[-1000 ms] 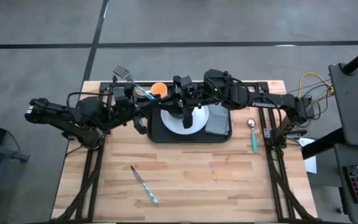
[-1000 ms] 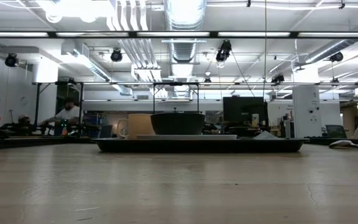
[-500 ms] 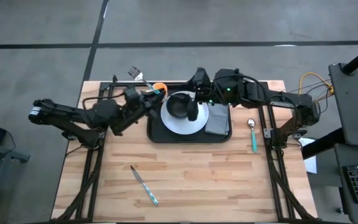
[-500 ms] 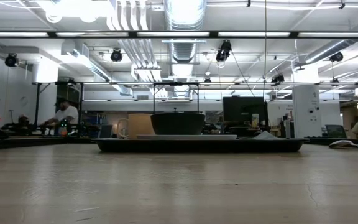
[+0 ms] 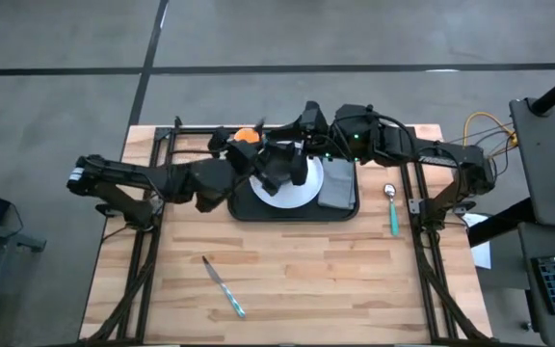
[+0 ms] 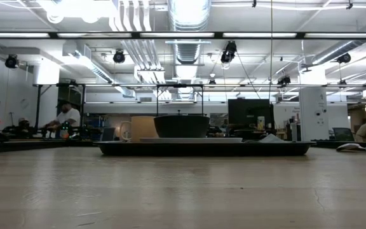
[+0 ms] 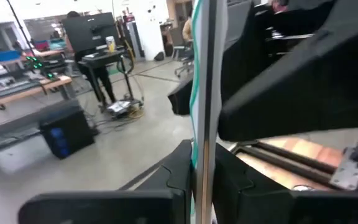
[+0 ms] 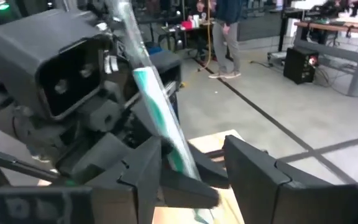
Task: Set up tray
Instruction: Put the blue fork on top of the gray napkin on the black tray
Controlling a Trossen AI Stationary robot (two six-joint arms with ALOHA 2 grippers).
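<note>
The black tray point(image 5: 244, 210) lies at the table's far middle with a white plate point(image 5: 302, 193), a black bowl point(image 6: 182, 126) and a grey napkin point(image 5: 337, 188) on it. My left gripper point(image 5: 272, 162) reaches from the left over the plate, shut on a teal-handled fork point(image 8: 160, 106). My right gripper point(image 8: 194, 177) faces it from the tray's far side, open. Its fingers stand on either side of the fork's handle. I cannot tell whether they touch it. My left gripper pinches the fork's teal handle point(image 7: 197, 146) between its two fingers point(image 7: 176, 171). The fork runs across the fingers. It is lifted clear, above the plate and bowl.
An orange cup point(image 5: 247, 136) stands at the tray's far left corner. A teal-handled spoon point(image 5: 391, 210) lies right of the tray. A knife point(image 5: 224, 287) lies on the near left part of the table. People move about in the room behind.
My left gripper has carried the fork from left of the tray toward the table's right, to a place over the plate. My right gripper has drawn back from over the plate toward the tray's far edge. The bowl has stayed on the plate.
</note>
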